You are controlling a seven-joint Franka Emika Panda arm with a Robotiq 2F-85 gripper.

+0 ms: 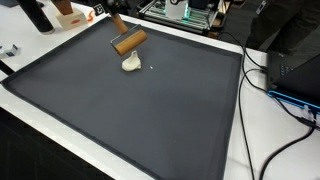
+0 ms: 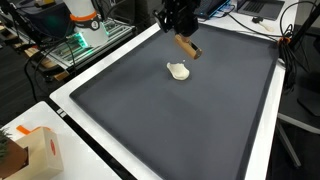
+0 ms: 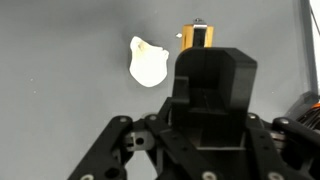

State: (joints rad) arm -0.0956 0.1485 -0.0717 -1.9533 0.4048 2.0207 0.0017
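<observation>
The gripper hangs over the far end of the dark mat, and its fingers are closed on the stem of a brown roller. The roller tilts down from the gripper, its cylinder head lowest. In an exterior view the brown roller sits just above the mat's surface; whether it touches the mat cannot be told.

A white lump lies on the mat, just beside the roller's head and on the side nearer the mat's middle. A small white crumb lies on the mat close to the lump.

In the wrist view the gripper's own black fingers and linkages fill the lower frame. Past them show the roller's end and the white lump, side by side on the mat.

The mat lies on a white table. Off the mat's far edge stands an electronics rack with a green glow. Off one side edge, black cables trail across the table. Beyond one corner of the mat stands a pale wooden box.
</observation>
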